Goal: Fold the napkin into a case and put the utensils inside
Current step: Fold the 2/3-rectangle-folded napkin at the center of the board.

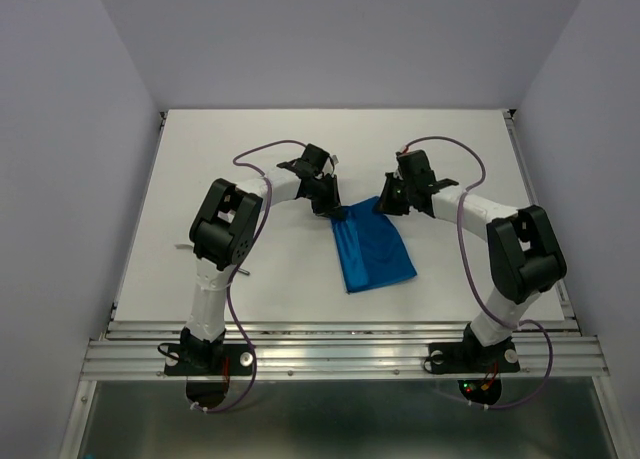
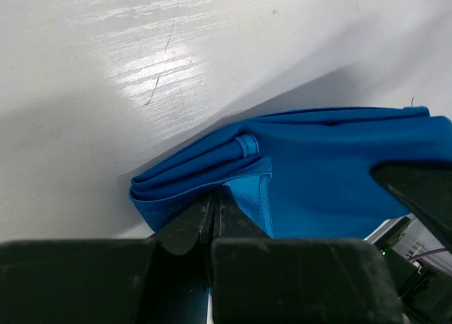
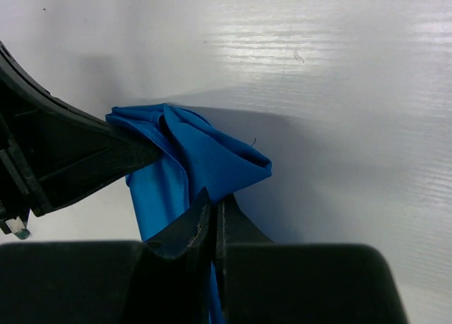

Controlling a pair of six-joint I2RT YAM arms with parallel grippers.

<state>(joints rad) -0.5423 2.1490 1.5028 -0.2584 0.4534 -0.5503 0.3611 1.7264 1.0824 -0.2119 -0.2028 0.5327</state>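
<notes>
I see bright blue creased cloth napkin [image 1: 372,251], folded into tapering oblong, lying on white counter [image 1: 250,159]. Left end effector [image 1: 335,212] at napkin's far left corner, fingers pressed together, pinching layered hem. Right end effector [image 1: 387,205] at napkin's far right corner, likewise clamped on bunched cloth. Napkin's near end lies flat, free of both.

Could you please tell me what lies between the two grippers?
Only the napkin: its far edge spans from the left gripper to the right gripper, as the top view shows.
</notes>
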